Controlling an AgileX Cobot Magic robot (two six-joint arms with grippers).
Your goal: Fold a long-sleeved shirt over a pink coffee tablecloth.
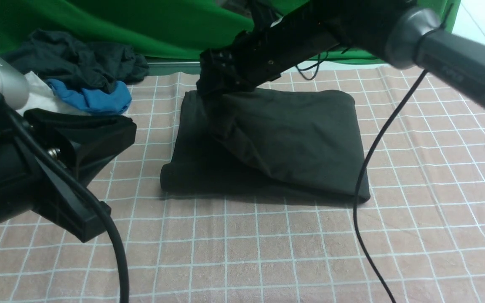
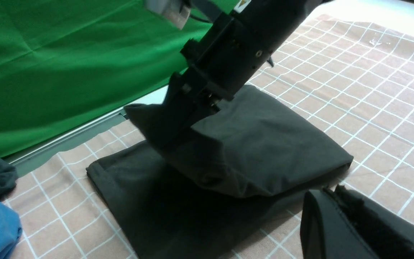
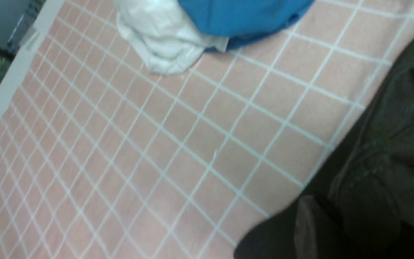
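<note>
The black long-sleeved shirt [image 1: 293, 139] lies partly folded in the middle of the pink coffee tablecloth [image 1: 267, 252], with one layer raised over the flat lower layer. My right arm reaches across from the right. My right gripper [image 1: 209, 94] is shut on the shirt's far left corner and holds that fabric up off the cloth. The left wrist view shows the same pinch [image 2: 167, 136]. In the right wrist view dark fabric [image 3: 390, 151] sits between the jaws of my right gripper [image 3: 322, 216]. My left gripper [image 1: 126, 128] hovers shut and empty at the near left, its tip [image 2: 322, 194] high up to the left of the shirt.
A heap of clothes sits at the back left: a dark garment [image 1: 78, 59], a blue one [image 1: 95, 99] and a white one [image 1: 40, 94]. The green backdrop [image 1: 141, 25] hangs behind the table. A black cable [image 1: 373, 160] from the right arm dangles in front of the shirt's right side.
</note>
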